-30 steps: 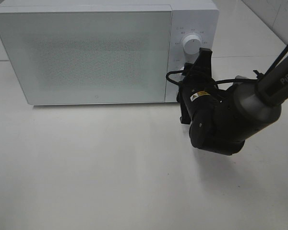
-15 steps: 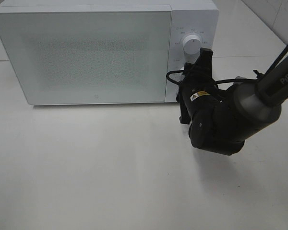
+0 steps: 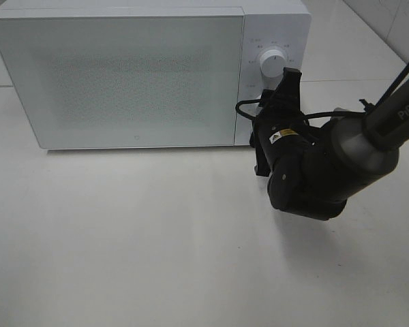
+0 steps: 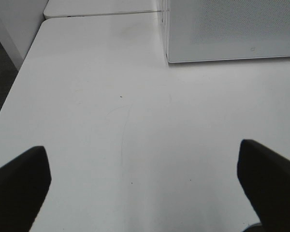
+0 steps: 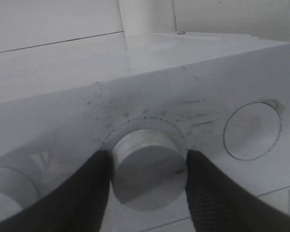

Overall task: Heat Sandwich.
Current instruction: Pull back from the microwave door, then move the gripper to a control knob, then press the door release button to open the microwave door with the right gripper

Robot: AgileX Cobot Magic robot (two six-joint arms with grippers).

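Exterior high view: shows a white microwave (image 3: 123, 82) standing on a white table (image 3: 123, 238), door shut, speckled pane opaque. Places the control panel at the right end of the microwave front, with an upper knob (image 3: 273, 63) in clear sight. Shows the right arm (image 3: 341, 170) extending in from the right of the microwave, wrist level with the panel, black fingers (image 3: 290, 80) pointing at the panel just below the upper knob.

Right wrist view: shows the right gripper (image 5: 147, 162) at the microwave panel, one dark finger on each side of a round white lower knob (image 5: 147, 176). Sets both pads right at the rim of that knob; cannot tell, through the blur, whether pressing on it or standing just clear of it. Shows a small red mark on the knob face, a ring of scale ticks and numerals around it, and a flat round button (image 5: 251, 130) beside it on the panel.

Left wrist view: shows the left gripper (image 4: 144, 186) spread wide, nothing between the fingers, hovering over the table in front of the microwave, off the front corner farthest from the control panel and well apart from it.

Sandwich: not seen in any view; cannot tell where it lies, with the microwave interior hidden behind the shut door.
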